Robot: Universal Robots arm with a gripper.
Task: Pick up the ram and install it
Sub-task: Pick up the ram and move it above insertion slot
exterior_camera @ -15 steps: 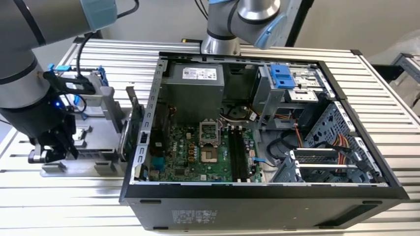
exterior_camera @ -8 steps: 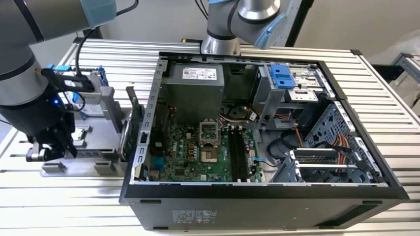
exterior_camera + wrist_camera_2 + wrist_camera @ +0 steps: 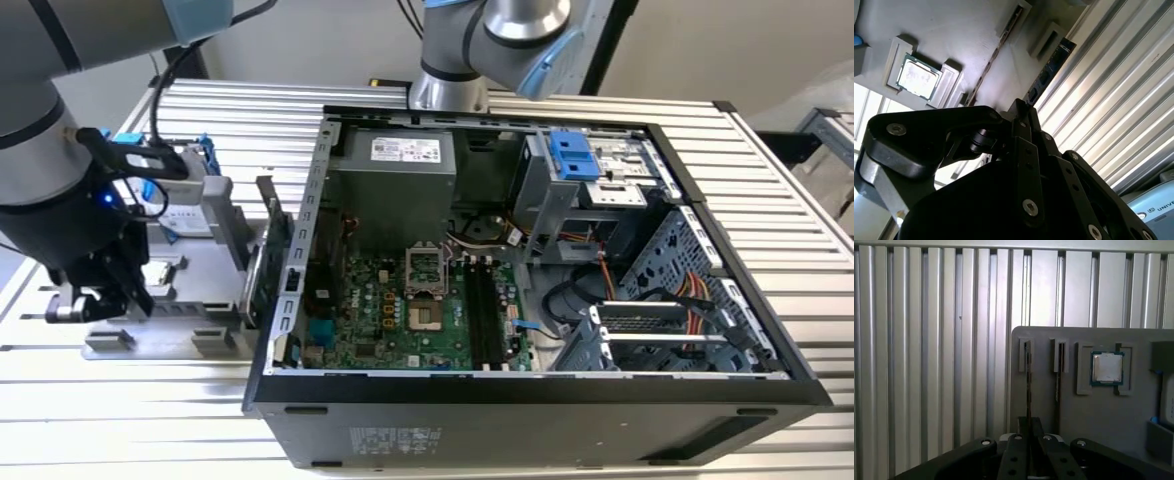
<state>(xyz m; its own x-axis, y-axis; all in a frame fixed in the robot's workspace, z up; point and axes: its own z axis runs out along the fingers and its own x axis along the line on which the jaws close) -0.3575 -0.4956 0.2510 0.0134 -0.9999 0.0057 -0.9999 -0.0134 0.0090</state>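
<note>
the slatted table (image 3: 561, 100) carries an open computer case (image 3: 534, 400), and a grey tray (image 3: 1094, 430) sits at the exterior view's left of it. the gripper (image 3: 1028, 426) is low over the tray, its jaws almost together, pinching the ram (image 3: 1028, 380). the ram hangs on edge above the slot nearest the tray's edge, with its long axis parallel to the slats. a second stick (image 3: 1058, 375) and a processor (image 3: 1107, 368) fill the neighbouring pockets.

Soft, even light fills the room, the ribbed metal table (image 3: 240, 110) shines pale and flares into white glare in the second wrist view, the open computer case (image 3: 534, 392) lies shaded inside, and the gripper (image 3: 1021, 107) looms in that view as a near-black, backlit bulk.
</note>
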